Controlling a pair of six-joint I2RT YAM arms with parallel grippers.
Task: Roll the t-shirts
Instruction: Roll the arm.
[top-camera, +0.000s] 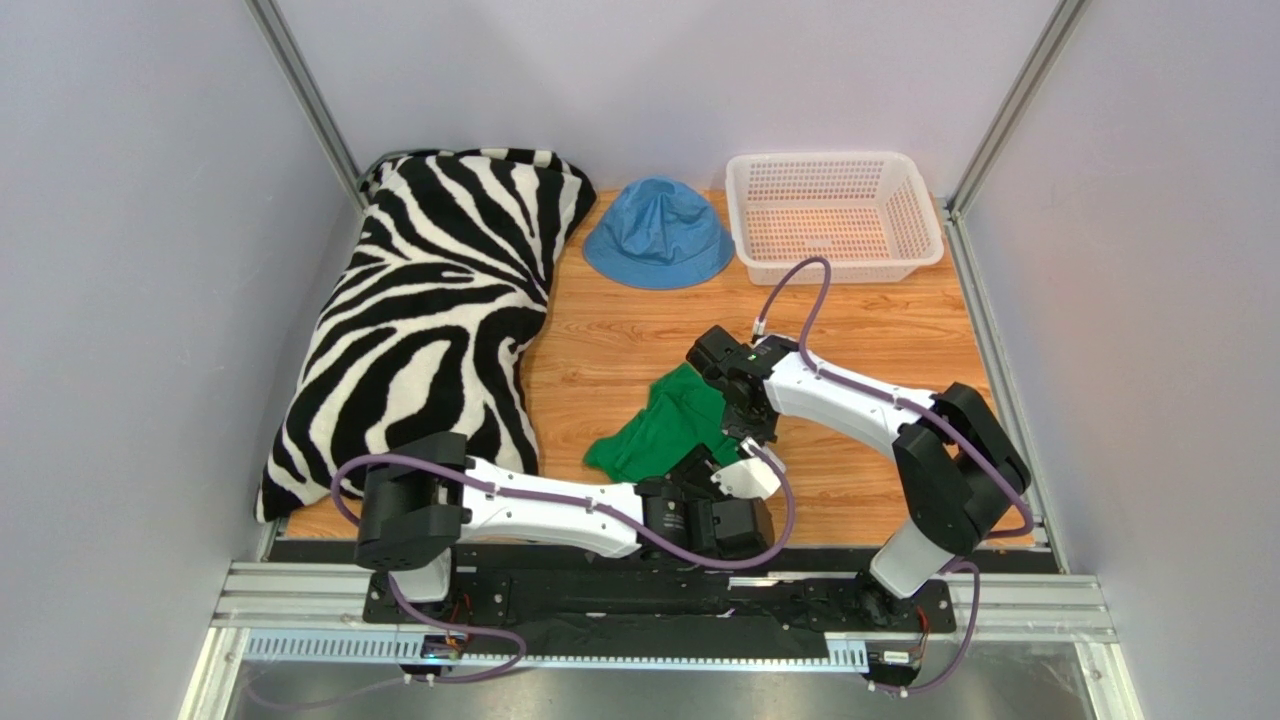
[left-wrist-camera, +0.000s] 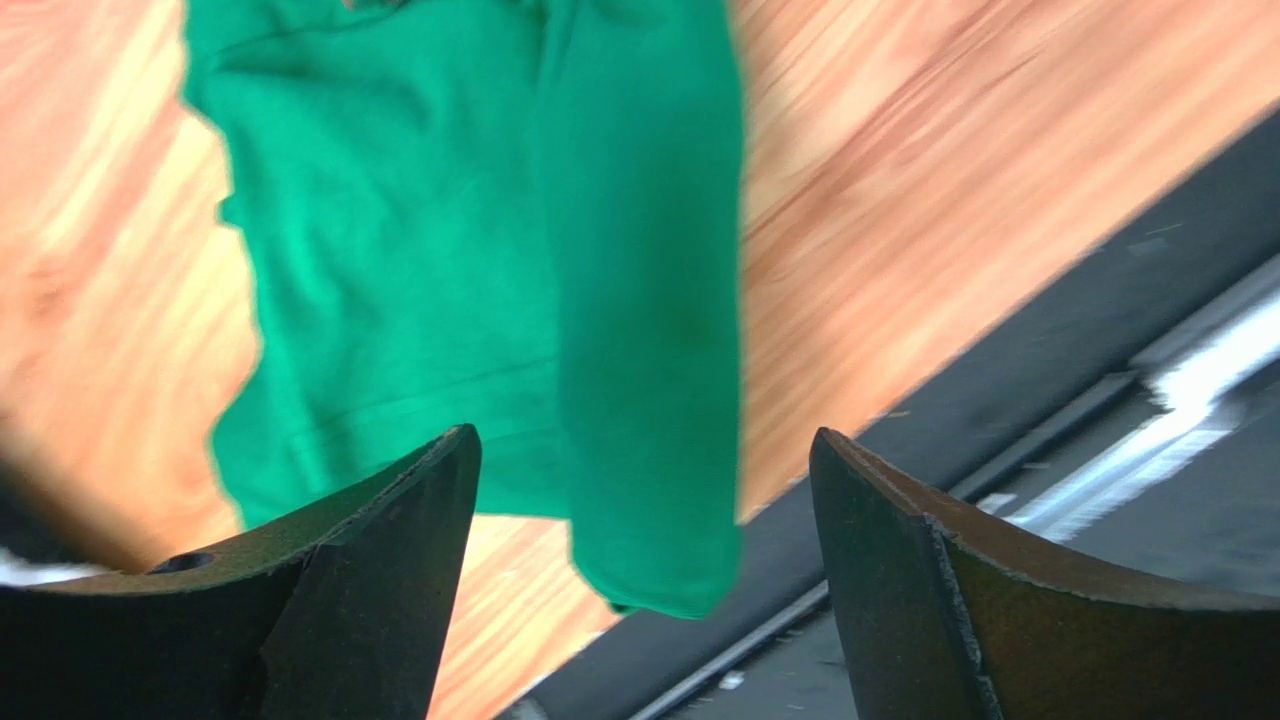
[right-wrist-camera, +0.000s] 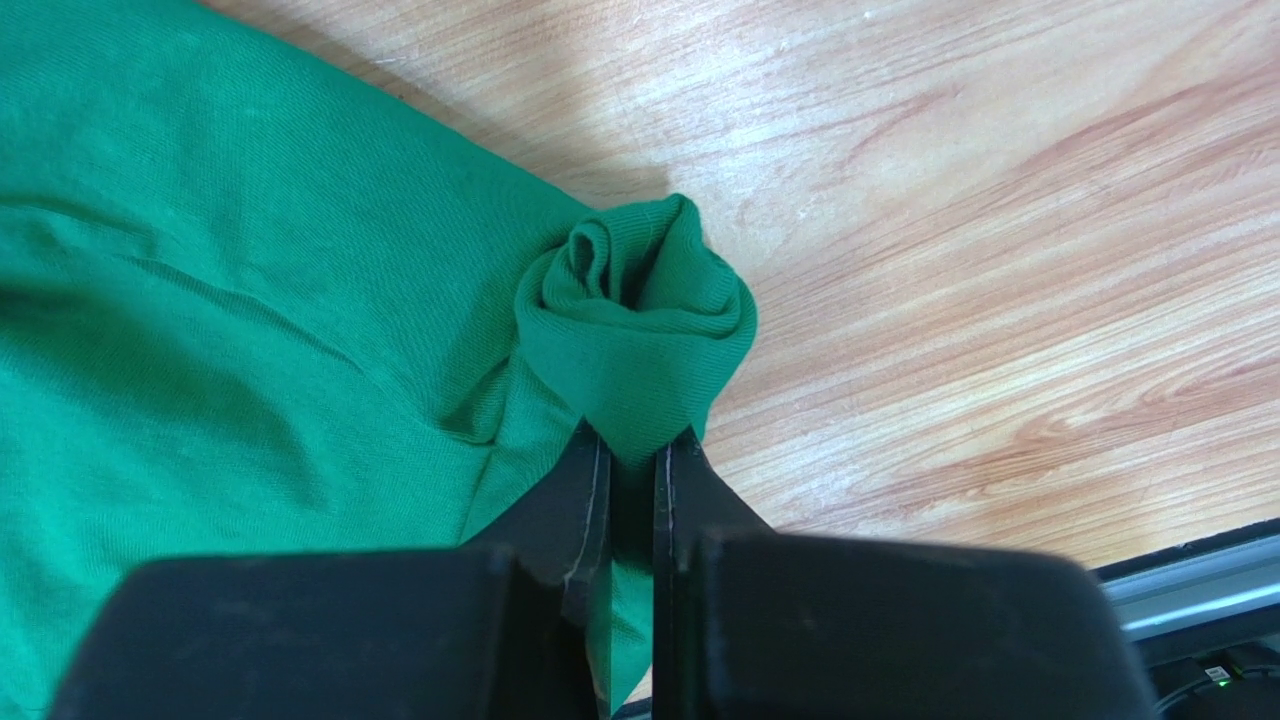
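The bright green t-shirt (top-camera: 666, 426) lies crumpled on the wooden table near its front edge. My right gripper (right-wrist-camera: 634, 438) is shut on a bunched fold of the t-shirt (right-wrist-camera: 639, 323), cloth pinched between its jaws. In the top view the right gripper (top-camera: 739, 402) is at the shirt's right side. My left gripper (left-wrist-camera: 646, 450) is wide open, its fingers (left-wrist-camera: 376, 540) apart and holding nothing; a hanging flap of the t-shirt (left-wrist-camera: 646, 300) shows beyond them, over the table's front edge. From above, the left gripper (top-camera: 739, 483) is just below the shirt.
A zebra-striped pillow (top-camera: 428, 315) fills the left side. A blue bucket hat (top-camera: 658, 233) and a white plastic basket (top-camera: 831, 215) sit at the back. The black rail (top-camera: 631, 578) runs along the near edge under the arm bases.
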